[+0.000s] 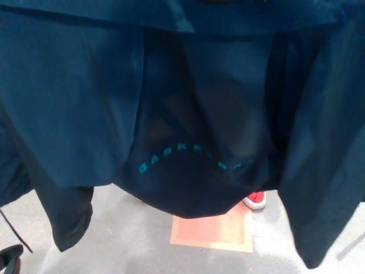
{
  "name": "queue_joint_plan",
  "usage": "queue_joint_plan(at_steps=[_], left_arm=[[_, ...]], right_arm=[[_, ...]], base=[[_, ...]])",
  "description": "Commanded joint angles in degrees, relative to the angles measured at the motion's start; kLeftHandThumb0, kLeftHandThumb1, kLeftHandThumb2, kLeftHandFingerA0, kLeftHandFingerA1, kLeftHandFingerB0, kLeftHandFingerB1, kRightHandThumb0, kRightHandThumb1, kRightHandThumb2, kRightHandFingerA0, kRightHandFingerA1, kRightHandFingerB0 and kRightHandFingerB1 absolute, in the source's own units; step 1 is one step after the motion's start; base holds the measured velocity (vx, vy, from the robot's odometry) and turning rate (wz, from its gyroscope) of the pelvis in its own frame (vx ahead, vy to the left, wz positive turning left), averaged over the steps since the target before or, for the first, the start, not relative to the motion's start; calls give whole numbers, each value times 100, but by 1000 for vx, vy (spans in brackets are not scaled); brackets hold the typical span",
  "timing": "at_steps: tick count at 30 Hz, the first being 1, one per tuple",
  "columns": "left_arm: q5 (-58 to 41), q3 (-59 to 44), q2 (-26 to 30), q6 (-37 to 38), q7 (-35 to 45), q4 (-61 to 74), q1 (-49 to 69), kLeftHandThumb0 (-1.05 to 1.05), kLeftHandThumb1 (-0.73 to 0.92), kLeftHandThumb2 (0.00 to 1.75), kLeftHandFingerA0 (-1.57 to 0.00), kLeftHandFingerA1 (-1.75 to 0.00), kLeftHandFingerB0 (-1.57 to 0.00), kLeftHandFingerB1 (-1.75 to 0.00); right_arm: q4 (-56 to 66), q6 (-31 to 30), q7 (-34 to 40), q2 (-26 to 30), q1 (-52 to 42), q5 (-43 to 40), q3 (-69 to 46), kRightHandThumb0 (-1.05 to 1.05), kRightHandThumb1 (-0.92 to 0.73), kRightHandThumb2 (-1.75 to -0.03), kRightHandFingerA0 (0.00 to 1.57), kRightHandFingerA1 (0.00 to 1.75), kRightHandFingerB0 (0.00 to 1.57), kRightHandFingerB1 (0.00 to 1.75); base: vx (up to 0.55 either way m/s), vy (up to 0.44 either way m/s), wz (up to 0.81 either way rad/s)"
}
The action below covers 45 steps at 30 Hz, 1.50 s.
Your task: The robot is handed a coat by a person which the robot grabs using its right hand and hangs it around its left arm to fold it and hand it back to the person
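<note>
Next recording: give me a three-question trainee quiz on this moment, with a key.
1. True or false: the coat fills most of the head view.
2. Which colour is the shoe showing just below the coat's hem? A) red B) green C) yellow
3. Fill in: the arc of lettering on the coat is ____ in colour.
Key: 1 true; 2 A; 3 teal.

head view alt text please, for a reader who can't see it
A dark blue fabric coat hangs close to the camera and fills most of the view, with an arc of teal lettering on its lower middle. Below it show grey floor, an orange square floor marking and a person's red shoe.
</note>
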<state>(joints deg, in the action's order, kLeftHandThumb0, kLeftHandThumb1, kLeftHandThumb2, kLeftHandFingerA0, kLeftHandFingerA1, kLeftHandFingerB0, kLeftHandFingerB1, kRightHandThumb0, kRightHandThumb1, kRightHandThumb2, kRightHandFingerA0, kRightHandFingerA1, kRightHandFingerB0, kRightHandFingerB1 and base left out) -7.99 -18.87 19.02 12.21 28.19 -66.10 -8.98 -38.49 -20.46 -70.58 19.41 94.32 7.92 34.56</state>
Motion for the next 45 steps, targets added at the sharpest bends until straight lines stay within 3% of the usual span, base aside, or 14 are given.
queue_joint_plan(at_steps=[1, 10, 11, 12, 14, 17, 19, 21, 23, 26, 31, 39, 42, 45], left_arm=[[-166, -49, 4, 18, 71, 110, 78, -61, 88, 65, -27, -34, -14, -29], [-94, 40, 14, 233, 181, 199, 302, -62, 90, 67, -28, -34, -15, -29], [-100, 40, 13, 218, 182, 205, 308, -63, 90, 65, -29, -34, -15, -29], [-57, 69, 20, 199, 109, 199, 298, -69, 75, 94, -23, -44, -11, -39], [-52, 80, 24, 192, 101, 178, 277, -69, 76, 92, -19, -42, -10, -38], [-103, 54, 7, 159, 129, 188, 249, -70, 75, 91, -19, -42, -10, -38], [-140, 28, -5, 157, 148, 227, 243, -66, 89, 65, -26, -33, -13, -28], [-154, 20, 0, 166, 190, 247, 226, -66, 88, 65, -26, -33, -13, -28], [-161, 15, -6, 195, 230, 254, 178, -70, 74, 93, -21, -44, -9, -39], [-153, 22, -3, 176, 253, 261, 123, -65, 88, 66, -30, -35, -15, -29], [-188, 2, -6, 60, 249, 322, 47, -69, 73, 92, -26, -45, -14, -40], [-56, 118, 22, 238, 295, 399, 51, -70, 74, 93, -29, -46, -19, -42], [-121, 76, 11, 208, 363, 430, 25, -68, 75, 91, -28, -45, -19, -41], [-190, 37, 19, 181, 458, 468, -46, -69, 74, 91, -25, -45, -17, -41]], right_arm=[[-665, 717, 132, -166, -44, 548, 186, -91, -64, -99, 0, 9, 0, 5], [-1353, 1913, 352, -168, -44, 1292, 630, -85, -64, -98, 4, 22, 4, 20], [-1429, 2010, 363, -185, -13, 1405, 736, -84, -81, -65, 5, 23, 10, 24], [-1356, 1932, 558, -170, -35, 1644, 903, -95, -66, -101, 0, 6, 0, 5], [-1297, 1889, 698, -149, -61, 1830, 1044, -88, -69, -68, 8, 26, 13, 25], [-1296, 1778, 812, -169, -41, 1966, 1124, -39, -33, -97, 0, 48, 0, 45], [-1341, 1962, 1071, -219, -98, 2036, 1145, -80, -79, -66, 78, 44, 104, 51], [-1256, 2006, 1516, -234, -250, 2056, 1011, -73, -85, -66, 88, 47, 114, 55], [-1128, 2236, 2291, -207, -564, 1935, 651, -59, -91, -69, 117, 59, 72, 45], [-1134, 2290, 2746, -232, -700, 1941, 434, -43, -74, -111, 34, 53, 68, 67], [-1094, 2354, 3290, -250, -715, 1871, 43, -31, -81, -64, 93, 52, 78, 53], [-1228, 3075, 5545, -337, -651, 1988, -620, -31, -86, -66, 79, 128, 75, 90], [-1485, 3077, 6677, -375, -264, 2293, -636, -31, -85, -65, 88, 69, 78, 58], [-1579, 3196, 7318, -298, 19, 2600, -507, -33, -78, -63, 81, 123, 81, 94]], base=[[0, 0, 0], [0, 0, 0], [0, 0, 0], [0, 0, 0], [0, 0, 0], [0, 0, 0], [0, 0, 0], [0, 0, 0], [0, 0, 0], [0, 0, 0], [0, 0, 0], [0, 0, 0], [0, 0, 0], [0, 0, 0]])
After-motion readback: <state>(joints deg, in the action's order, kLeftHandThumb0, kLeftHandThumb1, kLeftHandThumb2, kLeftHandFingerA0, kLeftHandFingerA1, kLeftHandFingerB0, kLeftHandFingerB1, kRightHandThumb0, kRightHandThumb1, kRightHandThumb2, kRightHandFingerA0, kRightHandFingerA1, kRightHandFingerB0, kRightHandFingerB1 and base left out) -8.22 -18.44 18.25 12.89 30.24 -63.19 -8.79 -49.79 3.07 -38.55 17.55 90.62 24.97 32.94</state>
